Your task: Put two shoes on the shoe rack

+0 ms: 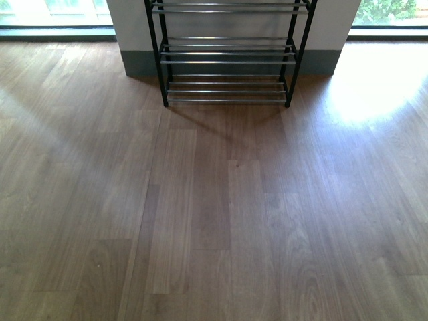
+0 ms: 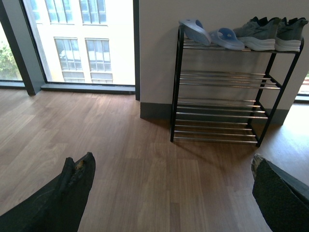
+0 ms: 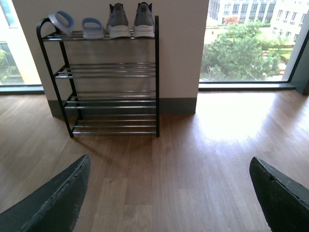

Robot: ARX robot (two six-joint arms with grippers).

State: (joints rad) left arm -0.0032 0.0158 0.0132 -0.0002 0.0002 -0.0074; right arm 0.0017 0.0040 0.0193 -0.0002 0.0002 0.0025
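Observation:
The shoe rack [image 1: 227, 60] stands against a white wall pillar, black frame with silvery rod shelves; it also shows in the left wrist view [image 2: 222, 87] and right wrist view [image 3: 108, 77]. On its top shelf sit two grey sneakers [image 3: 126, 20] side by side, with their soles white [image 2: 270, 34]. Beside them lie two blue slippers [image 3: 77, 24], one tilted up [image 2: 210, 34]. The lower shelves are bare. My left gripper [image 2: 171, 166] is open over bare floor, well short of the rack. My right gripper [image 3: 169, 171] is open too, holding nothing. Neither arm shows in the front view.
Wooden plank floor [image 1: 214, 214] stretches between me and the rack. Floor-to-ceiling windows [image 2: 82, 38] flank the pillar on both sides, with trees [image 3: 241, 48] outside. A bright sun patch [image 1: 374, 87] lies on the floor at the right.

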